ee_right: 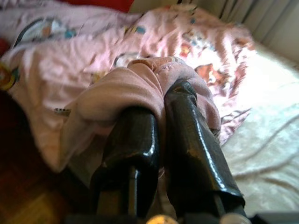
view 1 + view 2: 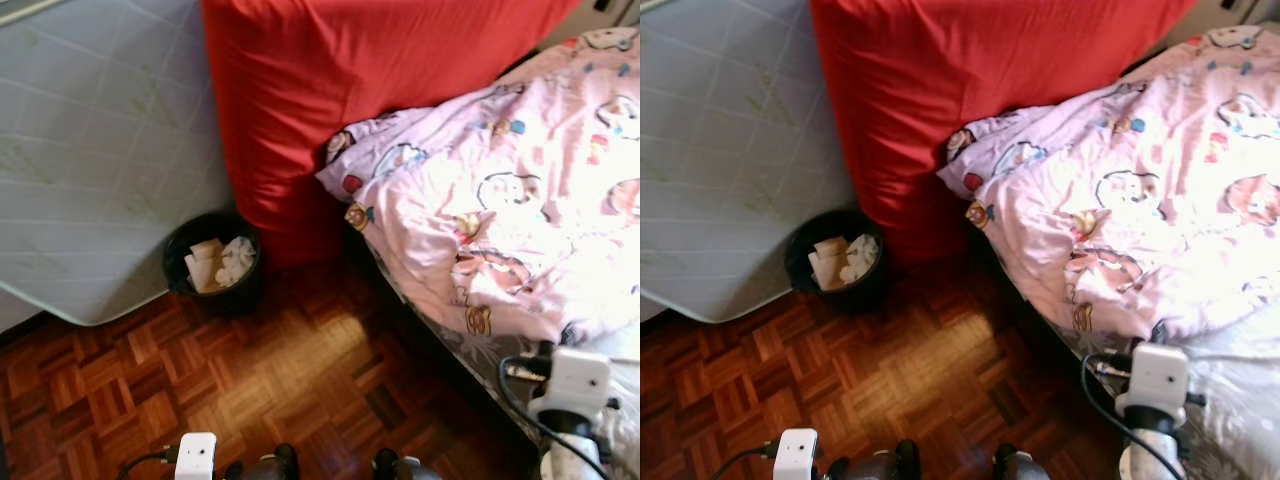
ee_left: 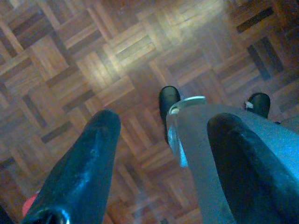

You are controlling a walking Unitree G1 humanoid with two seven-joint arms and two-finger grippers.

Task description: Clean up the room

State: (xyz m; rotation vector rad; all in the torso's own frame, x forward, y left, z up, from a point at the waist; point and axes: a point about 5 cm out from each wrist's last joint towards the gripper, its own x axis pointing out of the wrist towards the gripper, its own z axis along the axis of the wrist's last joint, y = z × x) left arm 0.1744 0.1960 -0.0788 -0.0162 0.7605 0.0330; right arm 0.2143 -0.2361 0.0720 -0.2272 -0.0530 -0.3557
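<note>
A parquet floor (image 2: 290, 370) of reddish wood blocks runs across the lower half of the head views, sunlit in a patch near the middle. At ten o'clock a pale quilted mattress (image 2: 90, 150) leans or lies with its rounded corner over the floor. At twelve o'clock stands a big red cushion (image 2: 330, 90), its lower edge reaching the floor. Between mattress and cushion, at about nine o'clock from the sunlit patch, sits a black bin (image 2: 212, 262) holding crumpled white paper (image 2: 225, 262).

From two to four o'clock lies the bed, covered by a pink duvet (image 2: 500, 210) printed with cartoon figures; its edge hangs over the bed's side towards the floor.

The right gripper (image 1: 161, 116) is up at the bed's near edge, at about five o'clock in the head views, where its white wrist camera (image 2: 580, 385) shows. In the right wrist view its two black fingers (image 1: 191, 140) are pressed close together on a bunched fold of the duvet, the pink cloth mounded over and just beyond the tips.

The left gripper (image 3: 163, 154) hangs low at seven o'clock over the bare floor, its fingers (image 3: 84, 168) spread well apart with nothing between them; a grey leg and the black feet (image 3: 169, 100) show beneath.
</note>
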